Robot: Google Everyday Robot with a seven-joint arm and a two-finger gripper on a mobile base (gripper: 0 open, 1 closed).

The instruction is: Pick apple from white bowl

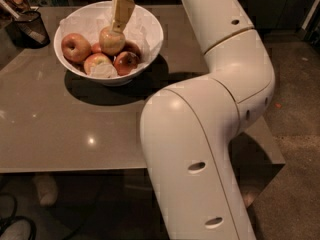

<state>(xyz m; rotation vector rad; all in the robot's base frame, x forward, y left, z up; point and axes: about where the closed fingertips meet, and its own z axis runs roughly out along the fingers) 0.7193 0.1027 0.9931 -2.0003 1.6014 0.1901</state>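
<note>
As the robot's white arm (210, 109) fills the right half of our view, bending in two thick segments toward the far end of the grey counter (60, 129), we find the pick at its grasping step. The white bowl (148, 54) stands near the counter's far left corner, casting a dark shadow toward us, and is lined with crumpled white paper (142, 26). Just beside it, to the left, stands a small dark mesh cup (31, 28), no part of the job. Inside the bowl we see a bigger orange-red apple (75, 47) against the left wall, a darker red apple (126, 62) at the front right, and a third red apple (96, 61) partly under a fold of paper. The apple (111, 41), pale yellow-green with a light blush, sits atop the pile near the bowl's middle, not yet clear of its neighbours. The gripper (119, 26) hangs down from above the far rim and meets the apple at its top; whether it is clamped on the fruit or only touching it, we cannot tell. We judge that the next move calls for a sure hold on the pale fruit, then a straight, slow lift, so that the neighbouring apples do not roll and the paper does not drag along, until the apple clears the rim.
</note>
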